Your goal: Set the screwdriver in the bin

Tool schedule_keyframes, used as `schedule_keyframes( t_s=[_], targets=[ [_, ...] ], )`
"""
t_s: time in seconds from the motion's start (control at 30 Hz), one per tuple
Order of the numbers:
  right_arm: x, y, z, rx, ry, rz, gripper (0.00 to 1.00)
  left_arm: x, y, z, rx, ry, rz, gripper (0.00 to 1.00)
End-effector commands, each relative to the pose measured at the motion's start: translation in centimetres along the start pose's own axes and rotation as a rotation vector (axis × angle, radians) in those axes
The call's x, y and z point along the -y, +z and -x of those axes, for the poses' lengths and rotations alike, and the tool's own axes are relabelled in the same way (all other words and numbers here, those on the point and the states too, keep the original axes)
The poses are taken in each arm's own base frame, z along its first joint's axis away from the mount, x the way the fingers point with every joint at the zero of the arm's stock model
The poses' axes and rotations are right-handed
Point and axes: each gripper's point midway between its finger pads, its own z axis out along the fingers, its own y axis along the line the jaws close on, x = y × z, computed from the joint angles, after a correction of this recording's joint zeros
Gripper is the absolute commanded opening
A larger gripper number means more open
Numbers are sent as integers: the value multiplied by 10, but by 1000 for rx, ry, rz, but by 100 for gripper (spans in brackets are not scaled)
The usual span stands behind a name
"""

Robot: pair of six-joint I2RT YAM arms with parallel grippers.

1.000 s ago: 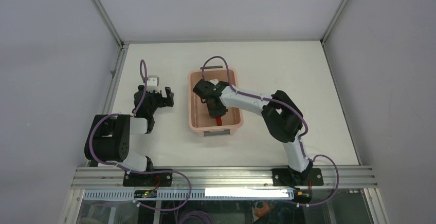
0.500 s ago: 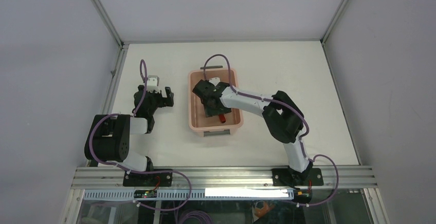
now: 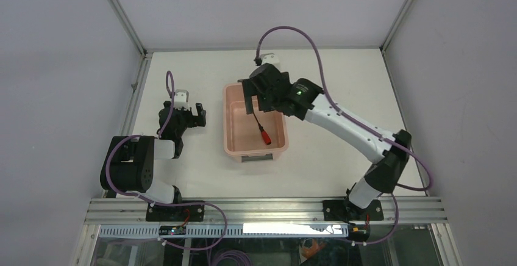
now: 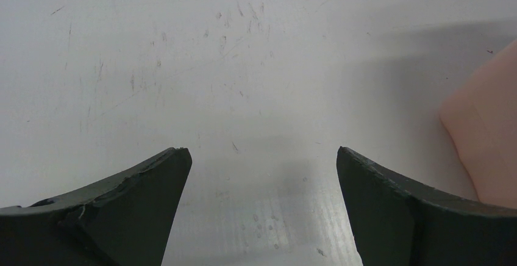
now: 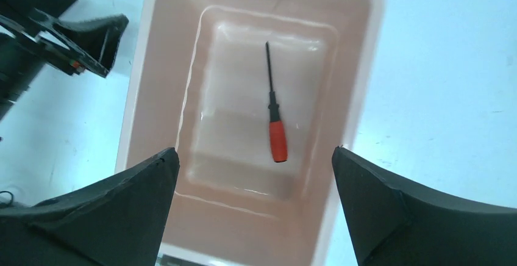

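The right gripper (image 5: 254, 150) hangs with its jaws spread and empty. Straight below it, framed between the fingers, the screwdriver (image 5: 274, 116) lies flat on the floor of the bin (image 5: 360, 83), red handle toward the wrist. What remains, I judge, is a clean exit: move aside, fingers already above the bin's walls. The left gripper (image 4: 261, 150), likewise spread and empty, sits over the table (image 4: 244, 46), the bin's corner to its right

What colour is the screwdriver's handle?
Red. The screwdriver shows best in the right wrist view, lying inside the bin.
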Motion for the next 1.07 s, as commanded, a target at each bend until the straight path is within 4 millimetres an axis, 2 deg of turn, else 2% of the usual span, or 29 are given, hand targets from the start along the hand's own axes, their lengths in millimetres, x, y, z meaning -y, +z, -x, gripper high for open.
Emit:
schedule_keyframes(
  t_s=[0.0, 0.03, 0.07, 0.23, 0.33, 0.43, 0.57, 0.73, 0.83, 1.03],
  targets=[
    [54, -42, 34, 117, 50, -17, 99, -1, 4, 24, 81, -5, -5, 99],
    [64, -46, 33, 126, 62, -22, 99, -1, 4, 24, 81, -5, -5, 99],
    [83, -46, 32, 131, 90, -44, 99, -1, 4, 24, 81, -5, -5, 99],
    [153, -42, 5, 167, 181, -93, 99, -1, 4, 24, 81, -5, -5, 99],
    [187, -34, -18, 174, 241, -109, 99, -1, 4, 24, 81, -5, -5, 99],
    [216, -20, -50, 157, 279, -153, 99, -1, 4, 24, 81, -5, -5, 99],
    [239, 0, -84, 188, 302, -201, 99, -1, 4, 24, 81, -5, -5, 99],
    [252, 13, -115, 239, 346, -259, 99, -1, 4, 24, 81, -5, -5, 99],
    [257, 13, -124, 265, 362, -284, 99, -1, 4, 24, 81, -5, -5, 99],
    [257, 7, -123, 313, 371, -277, 99, -1, 4, 24, 81, -5, -5, 99]
  ],
)
